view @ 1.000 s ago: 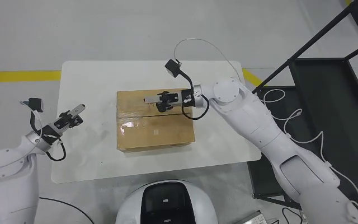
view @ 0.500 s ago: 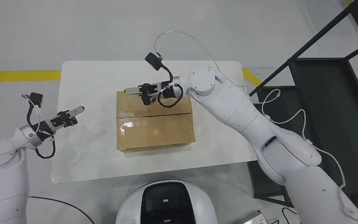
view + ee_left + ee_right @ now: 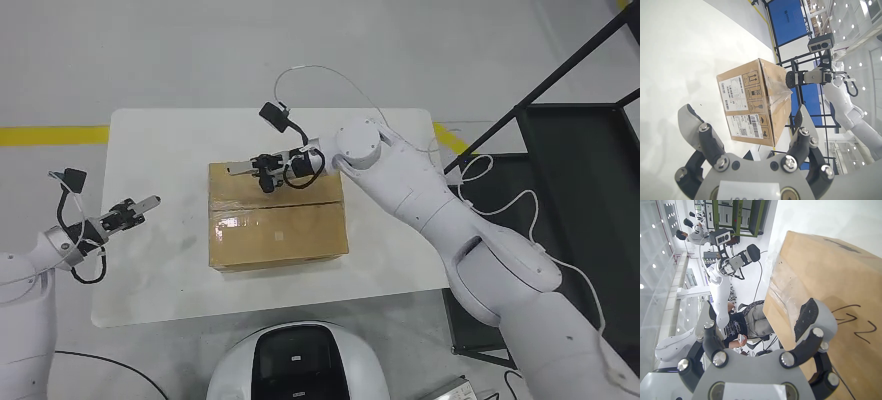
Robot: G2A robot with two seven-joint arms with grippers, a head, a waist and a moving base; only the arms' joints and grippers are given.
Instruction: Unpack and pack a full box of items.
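A sealed cardboard box (image 3: 278, 215) stands mid-table, with clear tape (image 3: 275, 207) along its top seam. My right gripper (image 3: 238, 167) hovers open at the box's far left top corner. In the right wrist view one pad (image 3: 806, 317) lies over the box (image 3: 829, 279) top beside the wrinkled tape (image 3: 783, 294), and the other finger hangs past the box's end. My left gripper (image 3: 145, 205) is open above bare table, left of the box and apart from it. Seen past that left gripper (image 3: 745, 108), the box (image 3: 753, 98) shows its labelled end face.
The white table (image 3: 390, 250) has free room all around the box. A black metal rack (image 3: 570, 200) stands off the table's right side. A yellow floor line (image 3: 50, 135) runs behind the table's left end.
My right gripper has slid from the middle of the box top to its far left corner. The left gripper has shifted slightly, still left of the box.
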